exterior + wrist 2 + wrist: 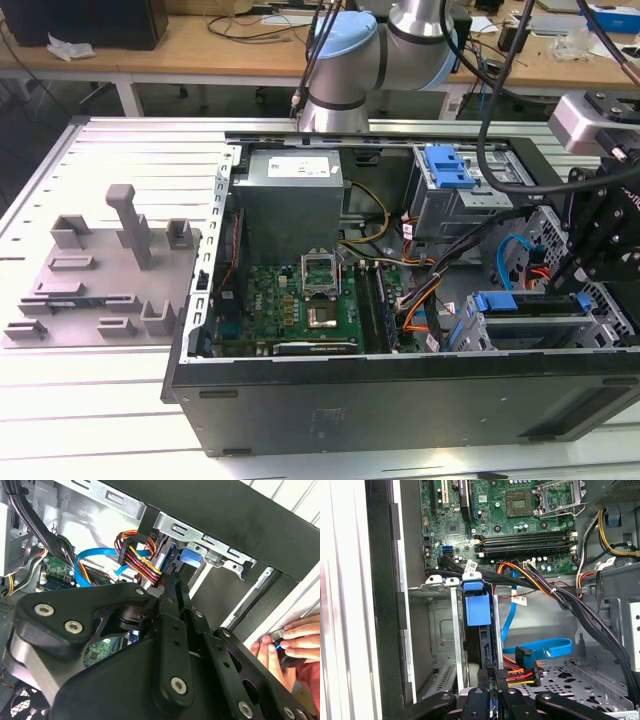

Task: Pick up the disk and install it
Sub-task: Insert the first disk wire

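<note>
**Disk standing in its bay, gripper at its rear edge**

The disk (481, 630) sits upright in a slot of the drive bay (442, 645), its blue tab (477, 608) facing the motherboard (510, 515) — long axis running straight away from the gripper (492, 680). The fingers look nearly closed at the disk's near edge; whether they pinch it, I cannot tell. Coloured cables (522, 672) crowd just beside — a person's hand (292, 640) rests outside the case.

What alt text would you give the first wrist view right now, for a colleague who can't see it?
The gripper hangs over a blue-railed disk standing on edge in a grey metal drive bay inside an open computer case. A blue ribbon cable and a bundle of red, orange and yellow wires lie beside it, with the green motherboard beyond.
</note>
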